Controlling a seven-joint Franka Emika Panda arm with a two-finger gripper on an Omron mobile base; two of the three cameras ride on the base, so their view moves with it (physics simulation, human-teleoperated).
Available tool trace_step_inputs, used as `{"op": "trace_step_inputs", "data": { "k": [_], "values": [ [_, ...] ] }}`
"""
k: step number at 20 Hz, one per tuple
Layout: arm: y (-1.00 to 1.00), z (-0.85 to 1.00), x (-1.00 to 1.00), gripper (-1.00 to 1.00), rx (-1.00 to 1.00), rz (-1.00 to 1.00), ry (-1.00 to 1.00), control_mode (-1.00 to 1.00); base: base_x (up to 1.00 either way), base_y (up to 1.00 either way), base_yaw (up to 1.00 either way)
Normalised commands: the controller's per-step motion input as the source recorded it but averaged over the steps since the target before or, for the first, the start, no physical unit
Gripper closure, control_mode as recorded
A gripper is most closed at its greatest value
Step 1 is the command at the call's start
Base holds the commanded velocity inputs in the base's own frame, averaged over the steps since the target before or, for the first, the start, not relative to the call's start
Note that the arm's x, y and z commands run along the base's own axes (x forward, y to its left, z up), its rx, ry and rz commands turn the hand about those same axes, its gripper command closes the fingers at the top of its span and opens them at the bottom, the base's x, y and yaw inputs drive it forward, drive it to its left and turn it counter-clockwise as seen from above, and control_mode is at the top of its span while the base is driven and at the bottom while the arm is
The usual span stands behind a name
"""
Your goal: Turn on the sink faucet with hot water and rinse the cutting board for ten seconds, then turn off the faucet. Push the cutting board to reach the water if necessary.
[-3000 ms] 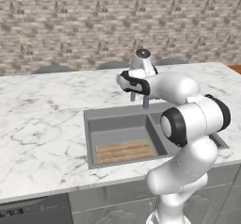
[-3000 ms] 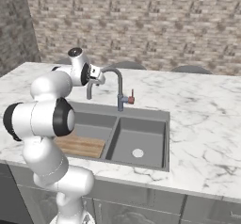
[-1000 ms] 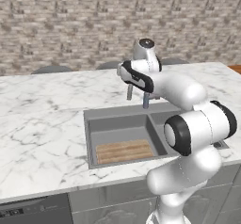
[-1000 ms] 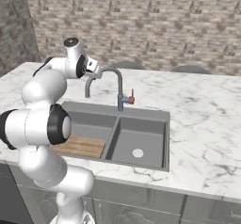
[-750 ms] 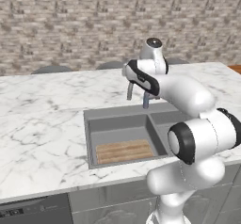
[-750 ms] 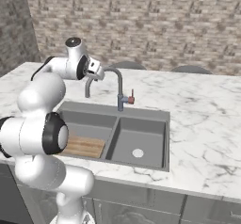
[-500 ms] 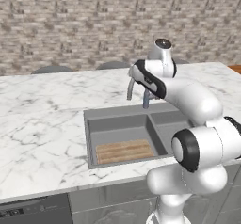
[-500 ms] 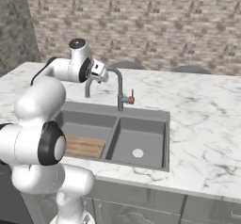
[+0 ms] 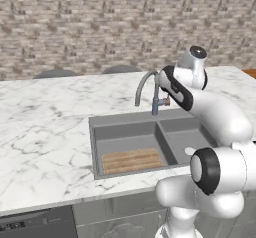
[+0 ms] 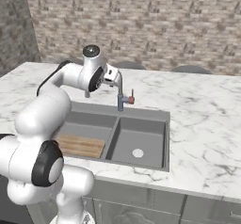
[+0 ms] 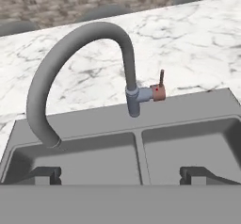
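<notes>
The grey gooseneck sink faucet [image 11: 84, 44] arches to the left, its outlet over the left basin of the dark sink [image 11: 188, 129]. Its small reddish lever [image 11: 160, 89] stands upright on the right of the stem. My gripper [image 11: 120, 175] is open, fingers wide apart, hovering above and in front of the faucet and touching nothing. From the left base view my hand [image 9: 174, 87] sits just right of the faucet [image 9: 146, 84]. The tan cutting board [image 9: 131, 160] lies flat at the front of the left basin [image 10: 80, 145]. No water is in view.
A white marble counter [image 9: 45, 132] surrounds the sink [image 9: 125, 132]. A pale round drain [image 10: 137, 153] marks the right basin. A brick wall [image 9: 100, 27] rises behind the counter, with dark chair backs [image 9: 55, 74] along its far edge.
My arm has swung to the right, carrying the hand from left of the spout's arch over to the lever side. The faucet's spout has swung slightly to the left; lever and cutting board have not moved.
</notes>
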Motion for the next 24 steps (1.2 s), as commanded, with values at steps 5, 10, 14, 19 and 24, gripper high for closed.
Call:
{"op": "trace_step_inputs", "data": {
  "k": [5,10,14,19,24],
  "values": [
    [-0.49,-0.01,-0.10,-1.00,0.00,0.09,-0.20,-1.00,0.00,0.00,0.00],
    [-0.31,-0.13,-0.10,-1.00,0.00,0.08,-0.29,-1.00,0.00,0.00,0.00],
    [-0.23,-0.20,0.00,-1.00,0.00,0.07,-0.28,-1.00,0.00,0.00,0.00],
    [-0.20,-0.20,0.00,-1.00,0.00,0.04,-0.27,-1.00,0.00,0.00,0.00],
    [-0.24,-0.25,0.00,-1.00,-0.01,0.00,-0.15,-1.00,0.00,0.00,0.00]
  ]
}}
